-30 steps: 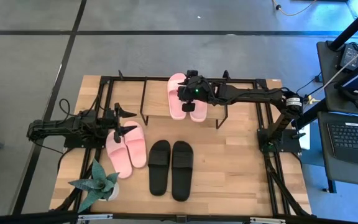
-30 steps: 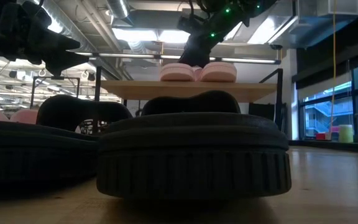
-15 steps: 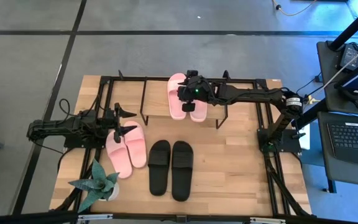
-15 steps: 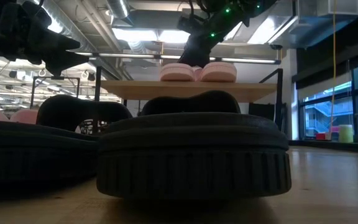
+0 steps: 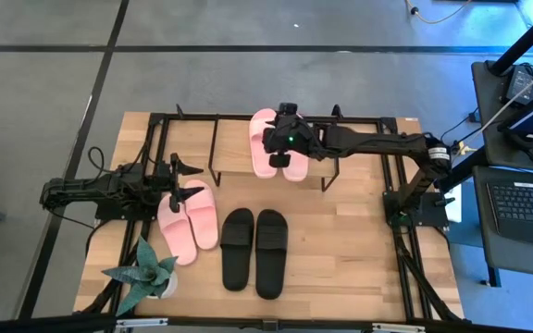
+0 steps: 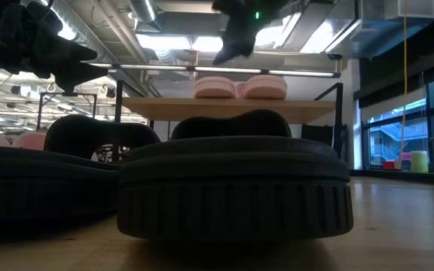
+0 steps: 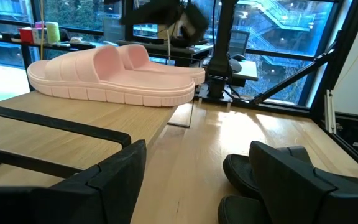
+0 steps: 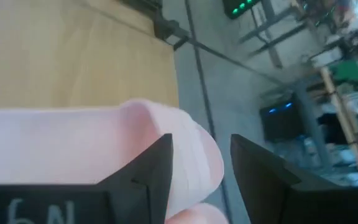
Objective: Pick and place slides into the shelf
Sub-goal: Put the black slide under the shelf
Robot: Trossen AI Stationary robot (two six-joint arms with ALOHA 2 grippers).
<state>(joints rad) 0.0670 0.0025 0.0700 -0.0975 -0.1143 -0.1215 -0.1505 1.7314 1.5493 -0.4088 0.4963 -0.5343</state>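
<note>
One pink pair (image 5: 272,143) sits on the shelf (image 5: 234,148) at the surface's far edge, the right pincer (image 5: 283,139) just above it, parted and empty. The left pincer (image 5: 181,180), partly open, hovers over the second pink pair (image 5: 188,222) near the left edge; grasping it looks next.

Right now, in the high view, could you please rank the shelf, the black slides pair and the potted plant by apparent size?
1. Shelf
2. Black slides pair
3. Potted plant, though partly cut off by nothing; clearly smallest.
</note>
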